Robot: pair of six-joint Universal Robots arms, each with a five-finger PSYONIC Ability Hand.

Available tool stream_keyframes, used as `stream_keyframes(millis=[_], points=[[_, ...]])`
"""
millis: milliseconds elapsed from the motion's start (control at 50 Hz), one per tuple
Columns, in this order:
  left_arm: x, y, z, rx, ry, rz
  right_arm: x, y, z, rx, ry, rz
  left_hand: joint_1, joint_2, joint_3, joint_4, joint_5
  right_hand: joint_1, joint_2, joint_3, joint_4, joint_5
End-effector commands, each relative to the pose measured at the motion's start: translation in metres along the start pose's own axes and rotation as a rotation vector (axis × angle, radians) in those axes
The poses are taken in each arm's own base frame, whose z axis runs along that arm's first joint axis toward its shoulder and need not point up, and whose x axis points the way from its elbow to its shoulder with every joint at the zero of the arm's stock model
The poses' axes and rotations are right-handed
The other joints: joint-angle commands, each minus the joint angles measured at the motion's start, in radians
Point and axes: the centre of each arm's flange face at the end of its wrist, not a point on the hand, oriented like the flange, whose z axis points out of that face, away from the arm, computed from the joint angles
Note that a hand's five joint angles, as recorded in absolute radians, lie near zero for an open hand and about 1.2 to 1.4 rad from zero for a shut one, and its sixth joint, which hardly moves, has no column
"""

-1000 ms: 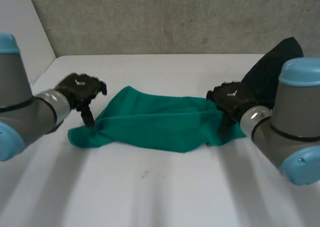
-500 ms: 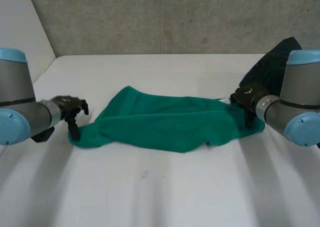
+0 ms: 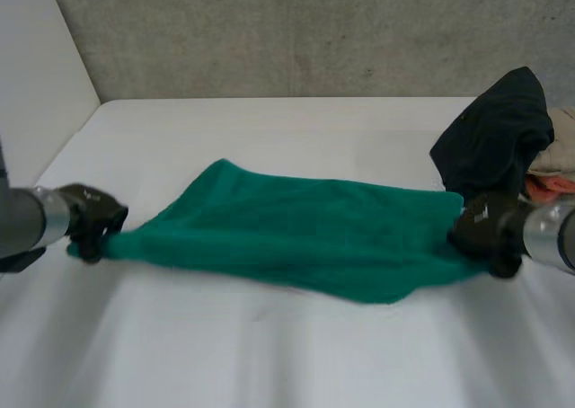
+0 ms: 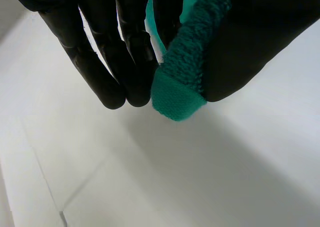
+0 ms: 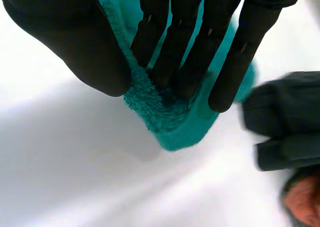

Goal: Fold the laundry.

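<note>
A green towel (image 3: 305, 233) lies stretched wide across the white table (image 3: 269, 354). My left hand (image 3: 90, 221) is shut on the towel's left corner, low at the table's left. In the left wrist view the green corner (image 4: 180, 87) is pinched between my thumb and fingers (image 4: 115, 72). My right hand (image 3: 485, 237) is shut on the towel's right corner. The right wrist view shows that corner (image 5: 170, 117) clamped between the thumb and fingers (image 5: 180, 42).
A dark garment (image 3: 499, 129) is heaped at the table's back right, with peach and orange cloth (image 3: 552, 170) beside it. That dark garment (image 5: 285, 122) lies close to my right hand. A grey wall (image 3: 296, 31) stands behind the table.
Both hands closed on the towel's end corners and moved apart, outward and toward the table's front. The towel went from bunched to pulled out flat and wide.
</note>
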Motion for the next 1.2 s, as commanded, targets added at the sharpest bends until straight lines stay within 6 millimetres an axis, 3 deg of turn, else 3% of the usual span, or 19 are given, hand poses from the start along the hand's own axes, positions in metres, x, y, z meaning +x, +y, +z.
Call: stream_keyframes(millis=[20, 80, 120, 160, 200, 220, 280, 300, 380, 440, 500, 660, 740, 840, 920, 1000, 1060, 1100, 1200], points=[[0.013, 0.018, 0.002, -0.049, 0.104, 0.157, -0.029, 0.007, -0.005, -0.078, -0.191, -0.132, 0.229, 0.200, 0.212, 0.203, 0.235, 0.260, 0.218, 0.212, 0.202, 0.230], [-0.002, 0.003, 0.012, 0.007, 0.008, 0.148, -0.020, -0.001, 0.003, -0.070, -0.148, -0.131, 0.229, 0.200, 0.212, 0.203, 0.235, 0.260, 0.218, 0.212, 0.202, 0.230], [-0.025, -0.029, 0.014, 0.134, -0.113, 0.128, 0.012, -0.028, 0.011, 0.003, 0.026, -0.105, 0.229, 0.200, 0.212, 0.203, 0.235, 0.260, 0.218, 0.212, 0.202, 0.230], [-0.040, -0.050, 0.011, 0.227, -0.191, 0.107, 0.025, -0.039, 0.014, 0.040, 0.094, -0.085, 0.229, 0.200, 0.212, 0.203, 0.235, 0.260, 0.218, 0.212, 0.202, 0.230], [-0.064, -0.084, 0.005, 0.387, -0.304, 0.058, 0.058, -0.065, 0.015, 0.147, 0.272, -0.017, 0.229, 0.200, 0.212, 0.203, 0.235, 0.260, 0.218, 0.212, 0.202, 0.230], [-0.081, -0.106, -0.003, 0.504, -0.376, 0.016, 0.082, -0.083, 0.011, 0.238, 0.400, 0.036, 0.229, 0.200, 0.212, 0.203, 0.235, 0.260, 0.218, 0.212, 0.202, 0.230], [-0.107, -0.135, -0.018, 0.697, -0.474, -0.064, 0.121, -0.112, -0.003, 0.426, 0.616, 0.130, 0.229, 0.200, 0.212, 0.203, 0.235, 0.260, 0.218, 0.212, 0.202, 0.230], [-0.125, -0.152, -0.032, 0.836, -0.531, -0.135, 0.141, -0.126, -0.015, 0.548, 0.734, 0.197, 0.229, 0.200, 0.212, 0.203, 0.235, 0.260, 0.218, 0.212, 0.202, 0.230], [-0.152, -0.174, -0.055, 1.104, -0.598, -0.308, 0.171, -0.148, -0.040, 0.844, 0.920, 0.354, 0.229, 0.200, 0.212, 0.203, 0.235, 0.260, 0.218, 0.212, 0.202, 0.230], [-0.160, -0.179, -0.059, 1.237, -0.611, -0.414, 0.178, -0.160, -0.058, 1.039, 0.973, 0.413, 0.229, 0.200, 0.212, 0.203, 0.235, 0.260, 0.218, 0.212, 0.202, 0.230], [-0.160, -0.177, -0.054, 1.260, -0.624, -0.436, 0.176, -0.159, -0.057, 1.075, 0.983, 0.399, 0.229, 0.200, 0.212, 0.203, 0.235, 0.260, 0.218, 0.212, 0.202, 0.230], [-0.153, -0.147, -0.007, 1.118, -0.623, -0.396, 0.141, -0.143, -0.013, 0.940, 0.795, 0.379, 0.229, 0.200, 0.212, 0.203, 0.235, 0.260, 0.218, 0.212, 0.202, 0.230], [-0.135, -0.122, 0.024, 0.986, -0.554, -0.399, 0.118, -0.124, 0.021, 0.806, 0.677, 0.394, 0.229, 0.200, 0.212, 0.203, 0.235, 0.260, 0.218, 0.212, 0.202, 0.230], [-0.093, -0.077, 0.066, 0.767, -0.417, -0.378, 0.070, -0.086, 0.075, 0.584, 0.477, 0.401, 0.229, 0.200, 0.212, 0.203, 0.235, 0.260, 0.218, 0.212, 0.202, 0.230], [-0.063, -0.045, 0.084, 0.620, -0.336, -0.321, 0.033, -0.054, 0.104, 0.432, 0.351, 0.410, 0.229, 0.200, 0.212, 0.203, 0.235, 0.260, 0.218, 0.212, 0.202, 0.230], [-0.044, -0.021, 0.087, 0.514, -0.288, -0.278, 0.005, -0.032, 0.115, 0.325, 0.271, 0.395, 0.229, 0.200, 0.212, 0.203, 0.235, 0.260, 0.218, 0.212, 0.202, 0.230], [-0.038, -0.016, 0.082, 0.495, -0.273, -0.263, -0.001, -0.027, 0.113, 0.299, 0.257, 0.382, 0.229, 0.200, 0.212, 0.203, 0.235, 0.260, 0.218, 0.212, 0.202, 0.230], [-0.034, -0.015, 0.076, 0.493, -0.262, -0.253, 0.001, -0.027, 0.107, 0.296, 0.262, 0.382, 0.229, 0.200, 0.212, 0.203, 0.235, 0.242, 0.200, 0.194, 0.184, 0.212], [-0.030, -0.018, 0.067, 0.511, -0.245, -0.241, 0.017, -0.030, 0.091, 0.295, 0.298, 0.438, 0.229, 0.200, 0.212, 0.203, 0.235, -0.174, -0.216, -0.222, -0.232, -0.204]])
